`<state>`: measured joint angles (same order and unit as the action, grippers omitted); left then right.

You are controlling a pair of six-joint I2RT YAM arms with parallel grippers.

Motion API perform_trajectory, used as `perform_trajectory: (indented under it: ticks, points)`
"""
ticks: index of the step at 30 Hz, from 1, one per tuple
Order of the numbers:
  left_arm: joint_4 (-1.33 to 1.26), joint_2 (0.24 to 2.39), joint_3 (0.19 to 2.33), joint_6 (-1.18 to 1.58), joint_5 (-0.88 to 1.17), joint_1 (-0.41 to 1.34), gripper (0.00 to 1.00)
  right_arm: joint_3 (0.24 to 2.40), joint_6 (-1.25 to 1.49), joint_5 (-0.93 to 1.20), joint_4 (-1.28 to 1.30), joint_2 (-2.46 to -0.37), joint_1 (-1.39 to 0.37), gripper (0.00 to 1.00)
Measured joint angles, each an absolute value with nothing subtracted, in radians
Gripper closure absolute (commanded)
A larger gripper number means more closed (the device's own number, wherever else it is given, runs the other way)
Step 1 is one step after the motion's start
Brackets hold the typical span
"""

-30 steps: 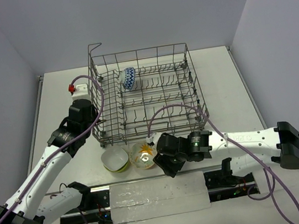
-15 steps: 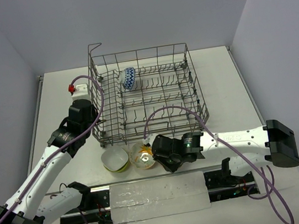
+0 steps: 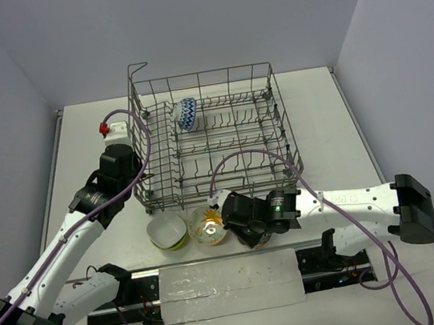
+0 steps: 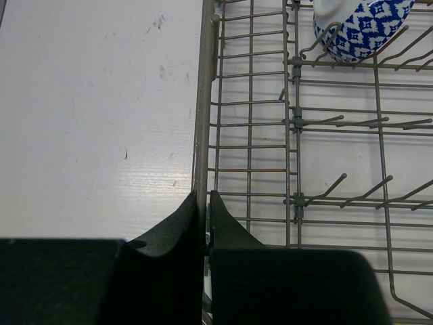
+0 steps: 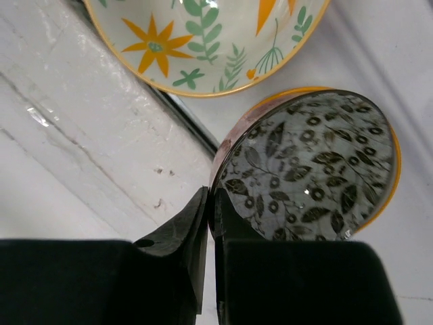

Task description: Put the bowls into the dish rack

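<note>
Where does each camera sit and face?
Top external: above, behind the bases, looking down on rack and both arms.
Left wrist: looks down the left gripper, pinching the rack's rim; blue bowl beyond.
Right wrist: looks down the right gripper, clamped on a leaf-patterned bowl; floral bowl beyond.
Shared: top and left wrist both show the blue bowl.

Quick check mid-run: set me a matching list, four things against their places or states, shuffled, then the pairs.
1 blue-white bowl
2 lime-green bowl
3 leaf-patterned bowl
4 left gripper

A pinched at its rim by the right gripper
B inside the dish rack
C clamped on the rack's edge wire
D on the table, in front of the rack

Pairs: 1-B; 2-D; 3-A; 4-C
</note>
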<state>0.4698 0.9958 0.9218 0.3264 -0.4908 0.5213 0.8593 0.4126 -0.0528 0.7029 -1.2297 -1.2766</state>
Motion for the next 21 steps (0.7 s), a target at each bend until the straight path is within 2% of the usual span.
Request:
perform_trajectory:
  ticks: [11, 21]
  points:
    - [0.470, 0.995, 0.922, 0.326, -0.491, 0.521, 1.00, 0.949, 0.413, -0.002, 0.754, -1.016, -1.277, 1.00]
    - [0.470, 0.995, 0.922, 0.326, -0.490, 0.521, 1.00, 0.976, 0.398, 0.193, 0.698, -0.931, -1.277, 1.00]
